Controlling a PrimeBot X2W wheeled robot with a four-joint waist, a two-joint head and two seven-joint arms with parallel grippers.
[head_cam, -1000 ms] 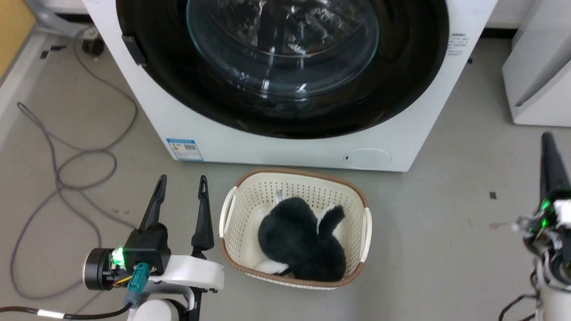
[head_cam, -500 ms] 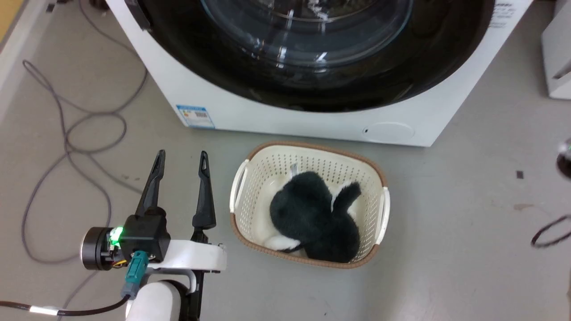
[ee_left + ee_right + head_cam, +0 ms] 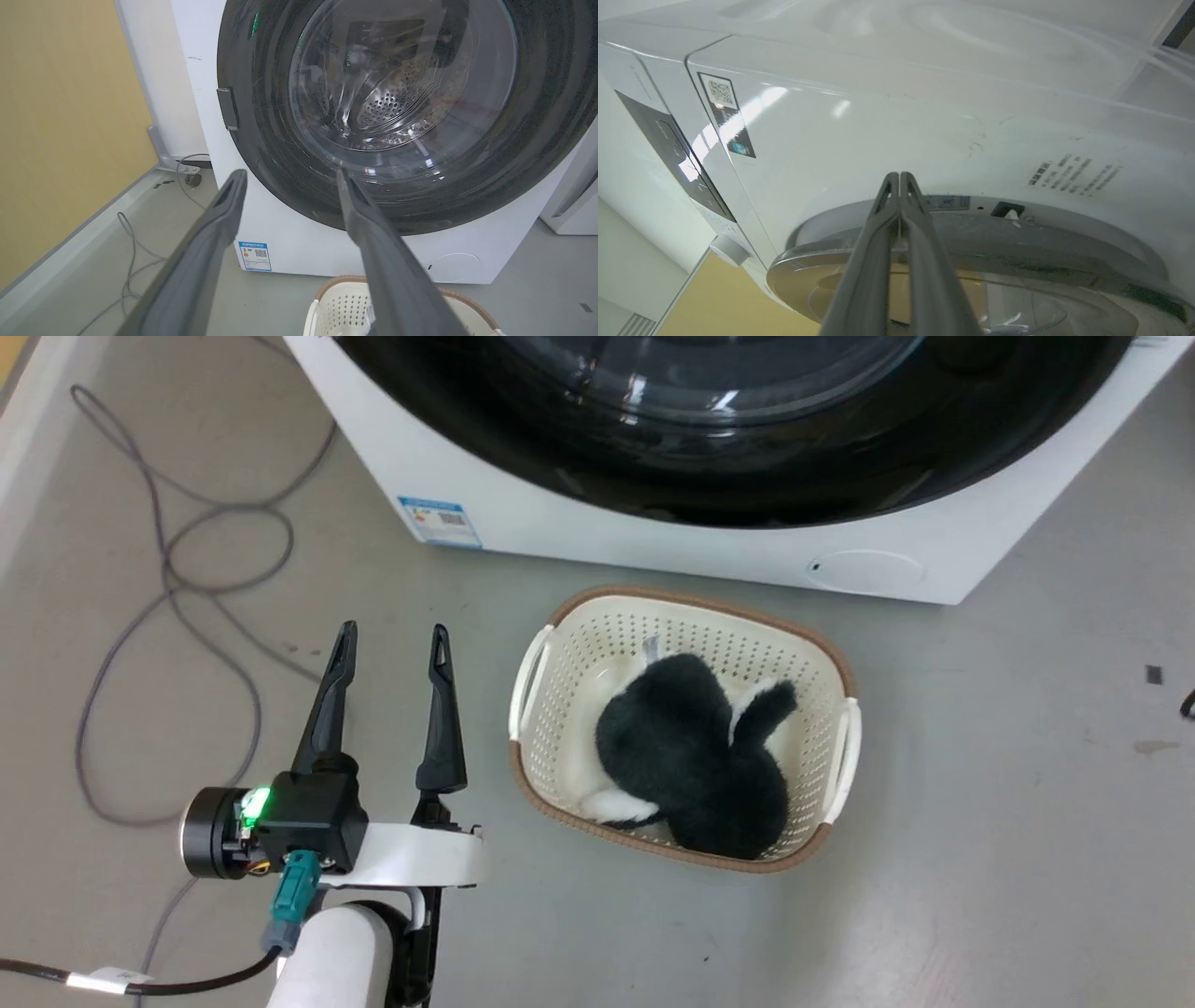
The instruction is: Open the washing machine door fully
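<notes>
A grey cable (image 3: 168,569) lies in loose loops on the floor (image 3: 980,859) at the far left, clear of my arms. Next to it is my left hand (image 3: 393,631). Its two fingers are spread well apart with nothing between them, and it hovers above the floor, pointing toward the washing machine (image 3: 597,537). I take that as a ready pose, wide enough to close on something but well short of its target.

The dark tab, I judge, is the door's hinge (image 3: 230,108). In the left wrist view it sits on the left rim of the washing machine door (image 3: 266,154), above my left fingertip and well apart from it. The door stands ajar from the white front, and its glass bowl (image 3: 402,84) shows the steel drum behind. I judge the opening has begun at the edge opposite that tab.

A cream basket (image 3: 695,600) stands on the floor just in front of the machine, below the door. A dark furry plush thing with white patches (image 3: 691,756) fills most of it. It is probably waiting to be loaded, and I would check that the swinging door clears the basket's rim.

On the right, my right hand (image 3: 900,176) has its fingers pressed together and holds nothing. It is raised close to the machine's white upper front, near the door's top edge and to the right of the control panel (image 3: 677,149). It is on the move.
</notes>
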